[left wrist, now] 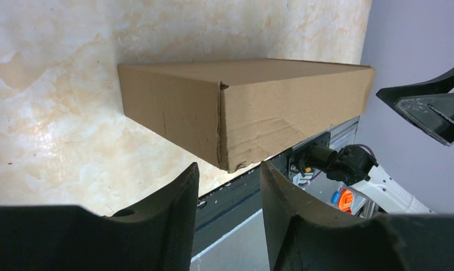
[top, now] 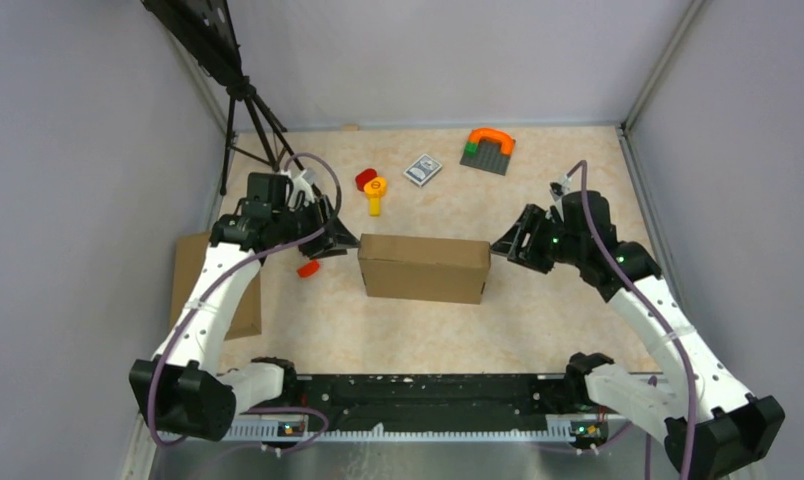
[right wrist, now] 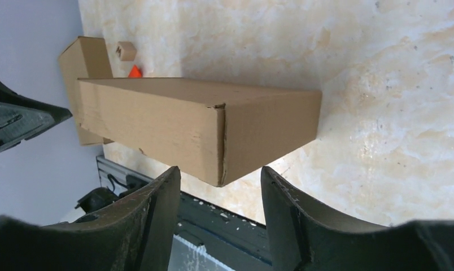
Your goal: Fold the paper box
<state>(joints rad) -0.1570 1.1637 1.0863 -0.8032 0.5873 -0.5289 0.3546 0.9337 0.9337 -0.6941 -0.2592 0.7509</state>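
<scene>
The brown cardboard box (top: 424, 266) lies closed in the middle of the table, long side across. My left gripper (top: 344, 240) sits just off its left end, jaws open and empty; in the left wrist view the box (left wrist: 241, 107) fills the middle and its near corner hangs between my fingertips (left wrist: 229, 178). My right gripper (top: 504, 246) sits just off the box's right end, open and empty; in the right wrist view the box (right wrist: 196, 121) shows with a corner between my fingertips (right wrist: 220, 180). Neither gripper grips the box.
Another brown cardboard box (top: 218, 285) lies at the left edge. A small orange piece (top: 308, 268) lies near the left gripper. Behind the middle box are a red and yellow toy (top: 372, 188), a card (top: 423, 168), and a grey plate with an orange arch (top: 489, 148). A tripod (top: 250, 110) stands at back left.
</scene>
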